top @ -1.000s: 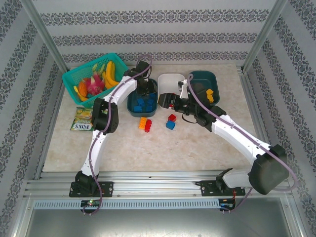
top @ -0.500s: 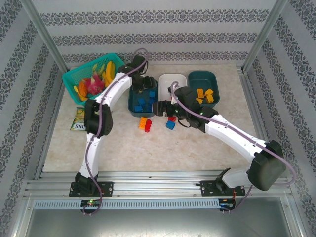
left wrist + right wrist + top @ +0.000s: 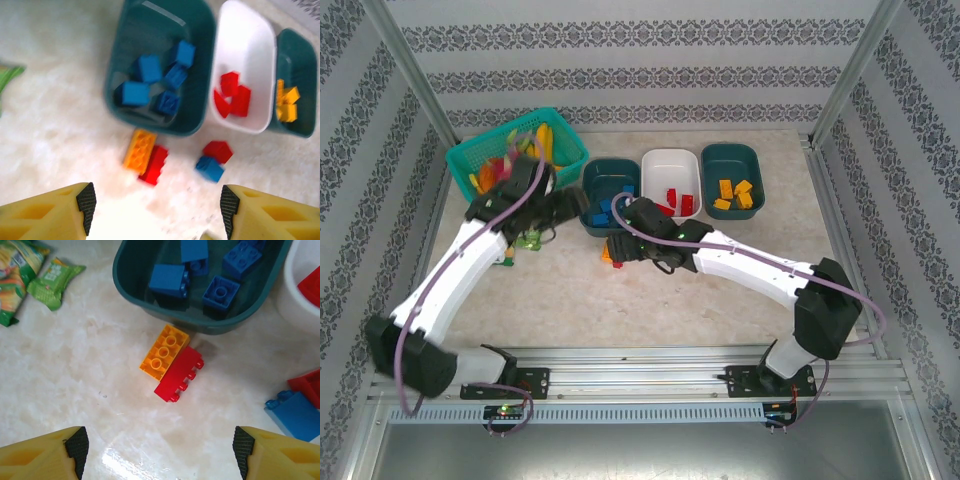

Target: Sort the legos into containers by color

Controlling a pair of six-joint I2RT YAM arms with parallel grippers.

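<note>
**On the table: four bricks loose, both grippers wide and empty**

At the bottom edge of the left wrist frame, left gripper [image 3: 156, 210] has fingers spread wide, nothing between them. Same for right gripper [image 3: 161, 450] at the bottom of the right wrist frame: wide apart, empty. In the top view the right gripper hangs over the loose pile at frame centre, and the left gripper sits just left of the trays.

Loose on the table [image 3: 580, 300], centre of the right wrist frame: orange-yellow brick [image 3: 165, 352] and long red brick [image 3: 179, 374], side by side and touching, the orange one hollow side up, the red one on its side. Lower right of that frame: blue brick [image 3: 296, 415] touching small red brick [image 3: 307, 385], both cut by the edge.

Just above the orange/red pair: left teal tray [image 3: 150, 25], holding about five blue bricks [image 3: 135, 93]. To its right, white tray [image 3: 245, 40] with red bricks [image 3: 234, 95] clustered together. Right again, right teal tray [image 3: 300, 55] with orange-yellow bricks [image 3: 285, 102]. The three trays stand in a row, sides nearly touching.

Upper left of the right wrist frame: green snack packets [image 3: 55, 282] flat on the table. Upper left of the top view: mesh basket [image 3: 470, 155] with toy fruit.
</note>
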